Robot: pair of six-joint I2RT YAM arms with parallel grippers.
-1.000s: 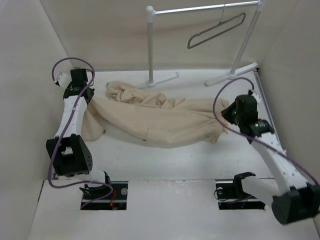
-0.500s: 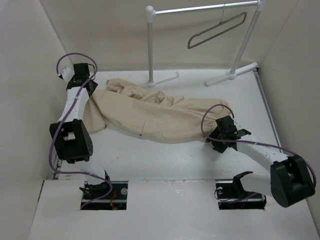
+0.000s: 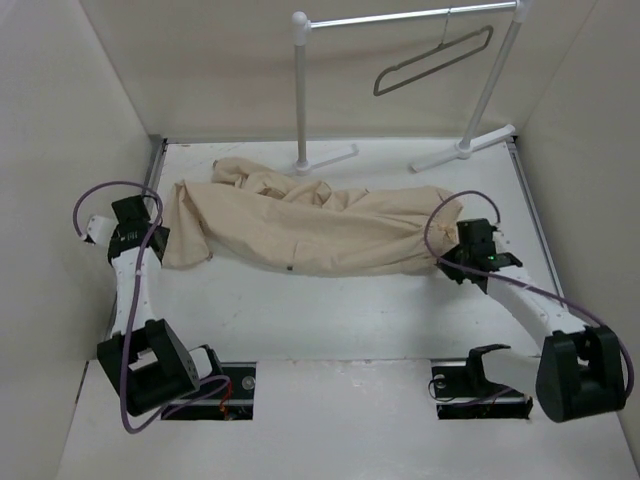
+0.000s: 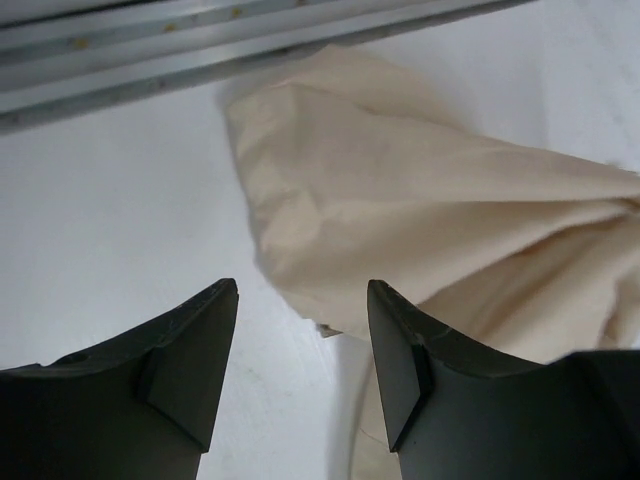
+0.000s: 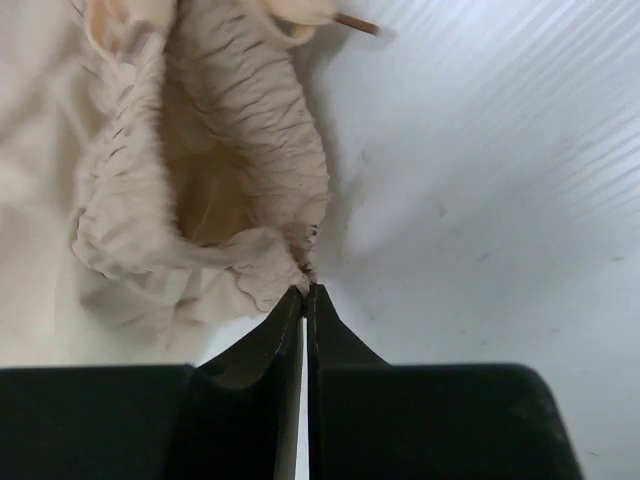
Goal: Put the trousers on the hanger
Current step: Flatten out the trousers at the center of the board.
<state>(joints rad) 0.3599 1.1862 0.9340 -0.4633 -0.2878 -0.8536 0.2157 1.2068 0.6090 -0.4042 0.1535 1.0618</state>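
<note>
The left gripper [image 4: 300, 290] stood open and empty, with one end of the trousers [image 4: 400, 190] lying just ahead. The right gripper [image 5: 305, 292] was closed, its tips touching their gathered waistband. The hanger [image 3: 435, 60] hung well apart on the rack [image 3: 300, 90].

Top view high from the near edge, looking down on the whole table [image 3: 330, 310], wrist views close up, each on one end of the trousers [image 3: 300, 225] also seen above.
</note>
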